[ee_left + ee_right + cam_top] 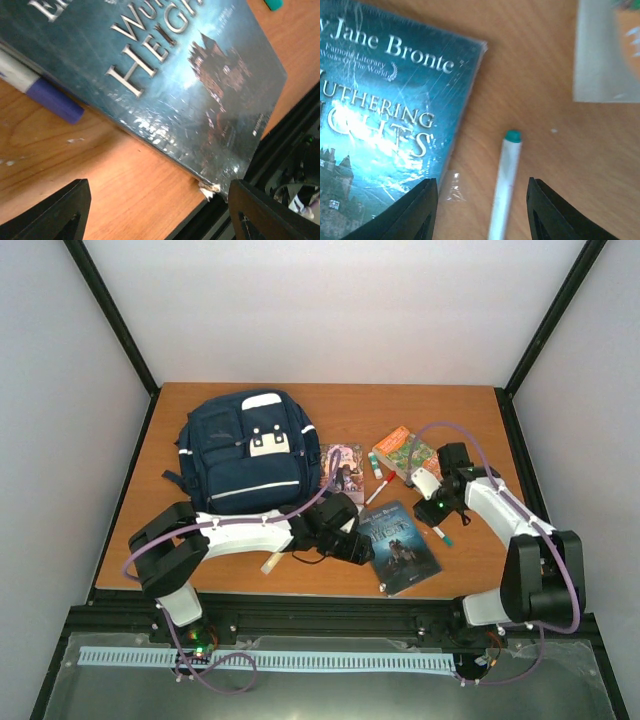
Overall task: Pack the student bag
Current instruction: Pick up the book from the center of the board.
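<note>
The navy student bag (245, 450) lies at the back left, with white patches and a white stripe. A teal "Wuthering Heights" book (400, 545) lies front centre. My left gripper (360, 546) is open and empty at that book's left edge; the left wrist view shows the book (190, 75), its torn near corner and a purple-capped marker (45, 95) beside it. My right gripper (437, 512) is open, low over a green-capped white marker (505, 185) that lies between its fingers just right of the book (385, 125).
A dark purple book (343, 472) and a green-orange book (405, 452) lie behind the teal one. A red-capped marker (378, 485) lies between them. A pale marker (270, 562) lies under the left arm. The black table rail (280, 165) is close to the left gripper.
</note>
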`<state>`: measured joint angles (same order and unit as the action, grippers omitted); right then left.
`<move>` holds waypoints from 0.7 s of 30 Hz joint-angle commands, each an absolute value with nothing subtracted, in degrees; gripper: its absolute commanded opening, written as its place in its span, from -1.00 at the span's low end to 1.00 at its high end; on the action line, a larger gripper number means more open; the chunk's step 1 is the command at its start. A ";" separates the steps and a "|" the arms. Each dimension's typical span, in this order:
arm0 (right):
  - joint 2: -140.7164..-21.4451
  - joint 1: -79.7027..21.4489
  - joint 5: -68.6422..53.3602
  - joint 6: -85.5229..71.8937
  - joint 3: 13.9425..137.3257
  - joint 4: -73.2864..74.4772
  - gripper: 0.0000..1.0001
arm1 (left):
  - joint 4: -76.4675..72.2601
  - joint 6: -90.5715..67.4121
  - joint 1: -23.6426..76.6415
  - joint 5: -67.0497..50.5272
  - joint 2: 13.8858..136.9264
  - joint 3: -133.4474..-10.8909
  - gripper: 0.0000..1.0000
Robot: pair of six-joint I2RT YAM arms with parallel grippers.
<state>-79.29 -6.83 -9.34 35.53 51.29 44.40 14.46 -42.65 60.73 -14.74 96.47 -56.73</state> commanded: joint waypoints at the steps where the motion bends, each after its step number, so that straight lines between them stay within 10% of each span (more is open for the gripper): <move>1: -82.45 -6.68 -12.88 36.86 49.71 45.16 -0.02 | 13.00 -50.12 58.80 -11.09 95.04 -56.82 0.56; 21: -88.53 -6.68 -11.56 38.67 42.57 39.34 -0.37 | -3.17 -66.85 58.18 -24.11 108.32 -54.94 0.45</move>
<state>-85.80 -6.70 -12.49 37.30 46.41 41.56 -3.07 -63.79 58.52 -23.31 105.41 -53.84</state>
